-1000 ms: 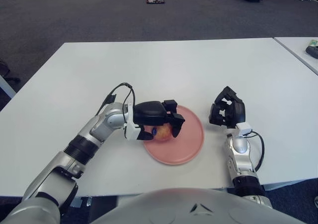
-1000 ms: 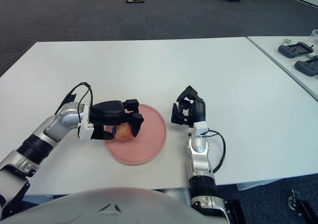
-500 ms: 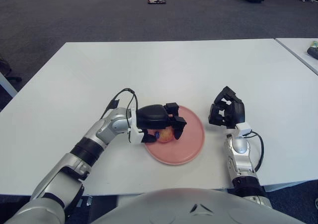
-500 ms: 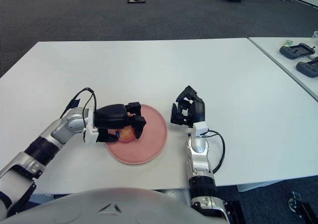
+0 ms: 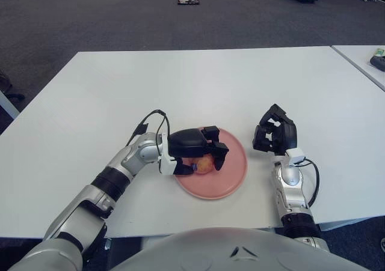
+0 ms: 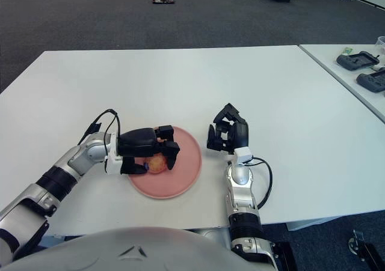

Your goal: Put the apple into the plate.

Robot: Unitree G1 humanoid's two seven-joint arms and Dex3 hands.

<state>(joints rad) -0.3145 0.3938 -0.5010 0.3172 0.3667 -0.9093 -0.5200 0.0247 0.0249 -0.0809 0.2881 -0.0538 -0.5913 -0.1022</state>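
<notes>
Pink plate [image 5: 231,178] holds apple [image 5: 204,163], left hand [image 5: 195,149] clasping.

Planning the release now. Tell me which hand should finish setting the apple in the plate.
Left. The left hand is already closed around the apple, directly over the pink plate. The right hand is raised beside the plate's right rim, holding nothing, so it would have to reach in first.

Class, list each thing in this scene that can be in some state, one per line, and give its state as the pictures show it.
apple: over the plate's left part, inside the left hand's grasp.
plate: flat on the table, upright.
left hand: fingers curled around the apple, over the plate.
right hand: raised beside the plate's right edge, fingers curled, holding nothing.
table: bears the plate.
</notes>
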